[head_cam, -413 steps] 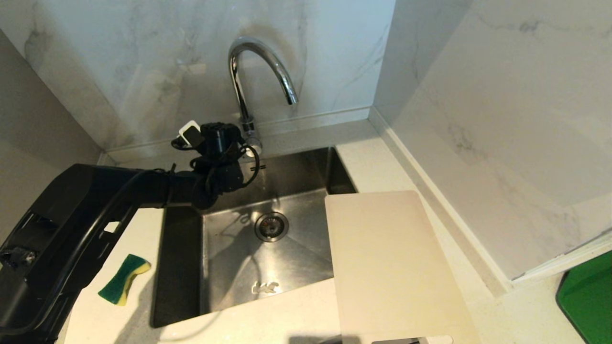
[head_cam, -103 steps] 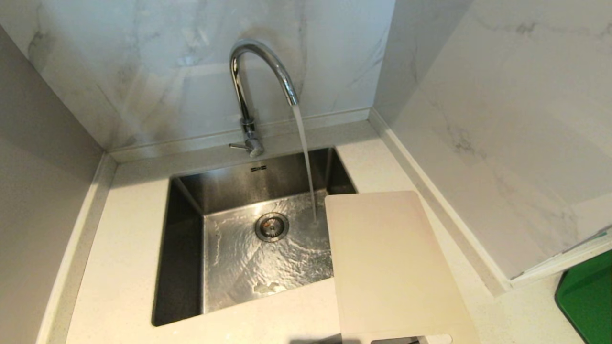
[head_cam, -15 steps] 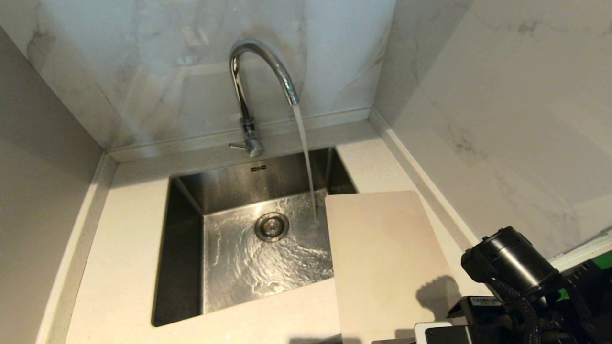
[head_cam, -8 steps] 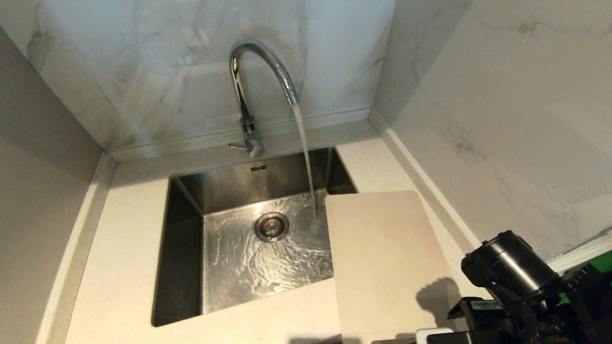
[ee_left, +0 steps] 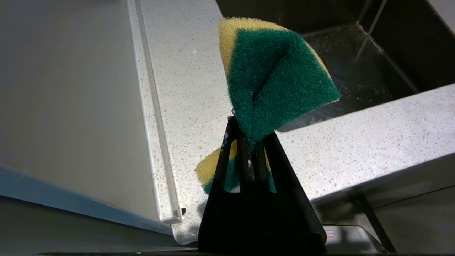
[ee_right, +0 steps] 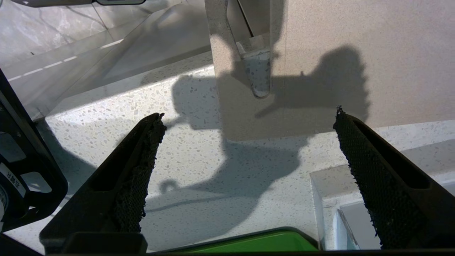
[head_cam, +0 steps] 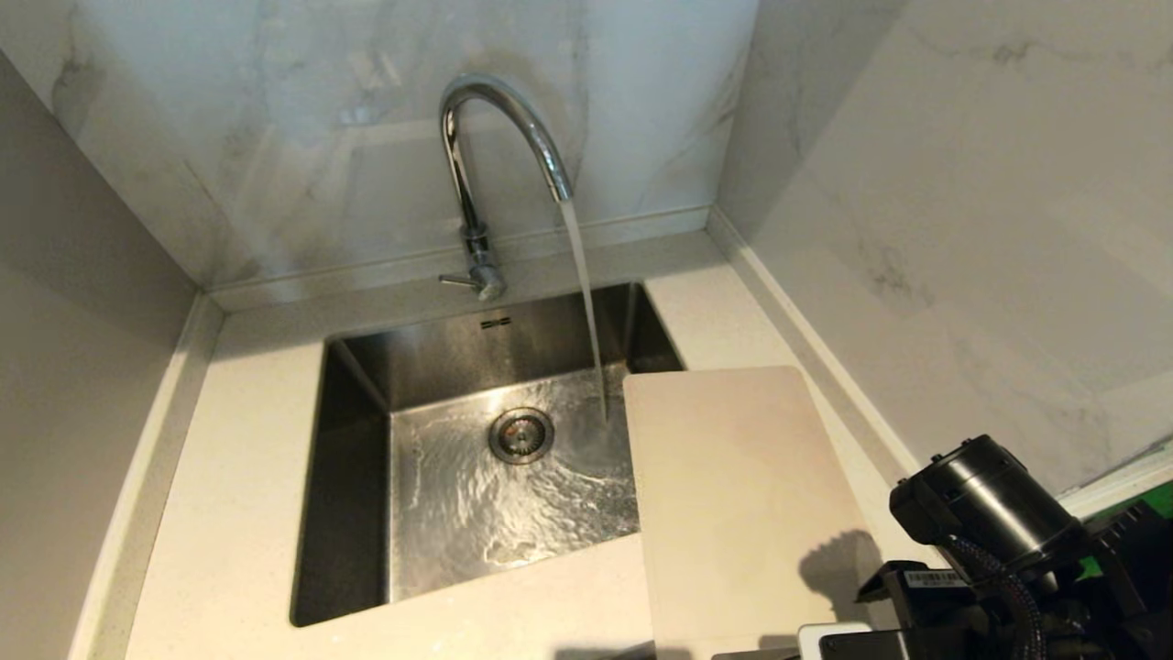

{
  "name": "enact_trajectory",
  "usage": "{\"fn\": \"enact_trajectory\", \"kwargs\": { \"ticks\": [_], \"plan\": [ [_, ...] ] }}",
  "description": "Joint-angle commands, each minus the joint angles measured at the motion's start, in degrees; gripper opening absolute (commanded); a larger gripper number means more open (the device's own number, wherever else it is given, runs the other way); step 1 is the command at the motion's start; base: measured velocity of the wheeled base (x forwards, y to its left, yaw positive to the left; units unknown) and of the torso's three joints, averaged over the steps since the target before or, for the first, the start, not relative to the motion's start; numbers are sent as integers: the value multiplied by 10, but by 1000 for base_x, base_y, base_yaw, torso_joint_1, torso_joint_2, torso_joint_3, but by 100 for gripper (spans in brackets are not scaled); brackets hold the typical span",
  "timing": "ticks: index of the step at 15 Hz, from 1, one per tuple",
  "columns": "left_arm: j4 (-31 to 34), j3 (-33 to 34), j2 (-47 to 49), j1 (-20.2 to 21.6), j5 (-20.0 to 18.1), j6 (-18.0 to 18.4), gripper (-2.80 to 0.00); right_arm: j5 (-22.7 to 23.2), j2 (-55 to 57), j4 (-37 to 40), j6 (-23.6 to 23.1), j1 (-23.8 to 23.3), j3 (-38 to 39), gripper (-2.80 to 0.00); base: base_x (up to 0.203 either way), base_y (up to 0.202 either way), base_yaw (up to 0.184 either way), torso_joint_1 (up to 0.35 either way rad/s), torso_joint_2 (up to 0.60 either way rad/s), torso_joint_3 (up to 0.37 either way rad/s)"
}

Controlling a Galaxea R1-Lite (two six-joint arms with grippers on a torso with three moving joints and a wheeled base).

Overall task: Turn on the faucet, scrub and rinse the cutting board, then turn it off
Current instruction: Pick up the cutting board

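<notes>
While the faucet (head_cam: 499, 137) runs, we hover our wide-open right gripper (ee_right: 245, 167) near the cutting board (head_cam: 742, 513) on the worktop's right edge, overhanging the sink (head_cam: 348, 513); left gripper (ee_left: 249, 149) clamps the sponge (ee_left: 277, 78); next, grasp the board's handle end.

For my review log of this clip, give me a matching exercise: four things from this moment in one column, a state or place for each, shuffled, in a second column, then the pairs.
Things
1. faucet
2. cutting board
3. sponge
4. right gripper

States or places
A. pinched in the shut left gripper
B. fingers wide apart, holding nothing
C. running water into the sink
D. lying flat on the counter, one corner over the sink

Pairs: 1-C, 2-D, 3-A, 4-B
</notes>
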Motion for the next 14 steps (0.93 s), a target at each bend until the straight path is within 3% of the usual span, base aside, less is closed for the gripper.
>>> {"fn": "enact_trajectory", "kwargs": {
  "ticks": [1, 14],
  "plan": [
    [0, 1, 0, 0, 0, 0, -280, 0, -8, 3, -4, 1, -1, 0, 0, 0, 0, 0, 0, 0],
    [0, 1, 0, 0, 0, 0, -280, -1, -19, 18, -7, 1, 3, 0, 0, 0, 0, 0, 0, 0]
  ]
}}
